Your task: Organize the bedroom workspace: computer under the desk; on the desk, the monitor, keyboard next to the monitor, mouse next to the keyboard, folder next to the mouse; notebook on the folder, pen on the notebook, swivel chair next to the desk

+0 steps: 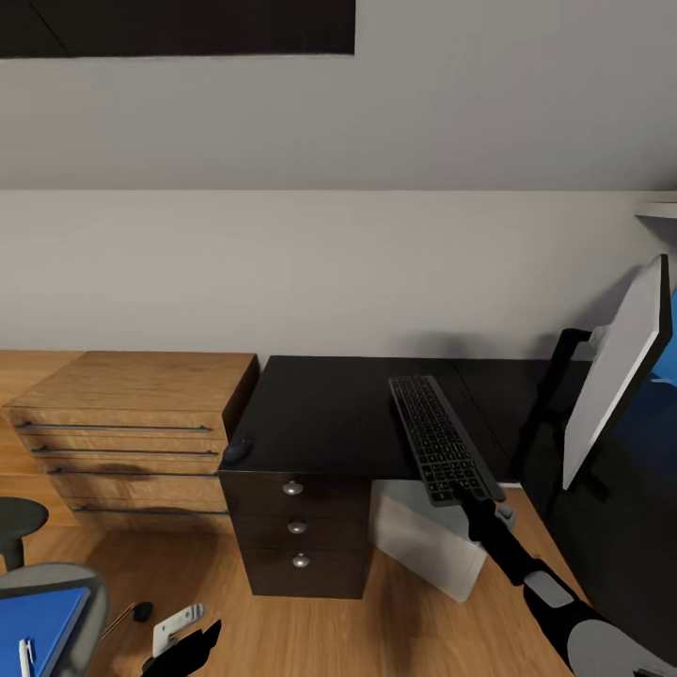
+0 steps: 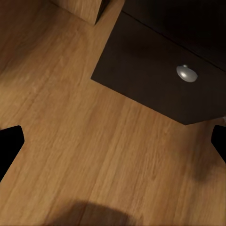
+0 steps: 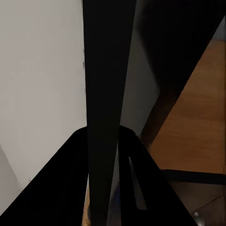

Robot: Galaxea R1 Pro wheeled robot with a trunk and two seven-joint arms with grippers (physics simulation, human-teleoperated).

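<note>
Keyboard (image 1: 440, 440) first: your right claw (image 1: 467, 491) is clenched on its near end, holding the slim, flat-keyed slab over the matte black counter (image 1: 329, 414), not yet laid down. You have the wide monitor (image 1: 616, 362), pale-backed on a black stand, on the counter already, the boxy white computer (image 1: 423, 536) beneath it, and the small rounded mouse (image 1: 237, 450) at the counter's corner. Your blue folder (image 1: 38, 625) and thin white pen (image 1: 25, 655) still wait on the grey swivel chair (image 1: 80, 588). Your left claw (image 2: 113, 141) hangs released above the wood floor (image 2: 94, 150).
</note>
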